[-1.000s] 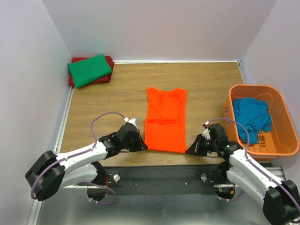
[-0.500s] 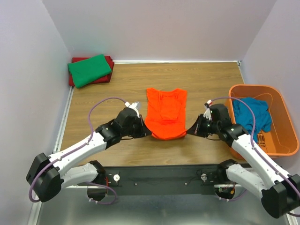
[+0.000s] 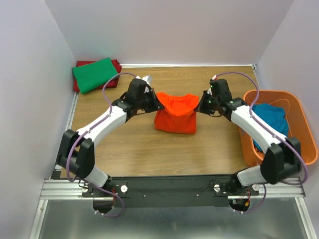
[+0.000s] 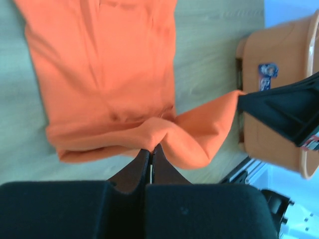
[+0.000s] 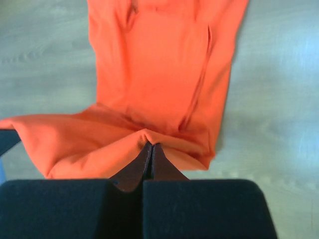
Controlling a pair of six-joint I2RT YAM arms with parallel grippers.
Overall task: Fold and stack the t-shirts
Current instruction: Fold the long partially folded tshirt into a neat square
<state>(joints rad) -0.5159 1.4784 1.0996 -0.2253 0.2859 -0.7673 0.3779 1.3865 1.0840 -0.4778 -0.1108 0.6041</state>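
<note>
Half-fold of the orange t-shirt (image 3: 174, 118) in the middle of the table (image 3: 134, 149): I hold the left gripper (image 3: 156, 102) and right gripper (image 3: 200, 105) each clenched on a hem corner, raised above the collar end. Next, I judge, the hem must lower onto the shoulders, edges aligned. Bare wood lies beyond; the basket (image 3: 299, 99) stands right, the folded green t-shirt (image 3: 94, 73) far left

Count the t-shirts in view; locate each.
4. Orange t-shirt held mid-table between left gripper and right gripper; green t-shirt atop dark red t-shirt, far-left corner; teal t-shirt in the basket, which may hide more.
</note>
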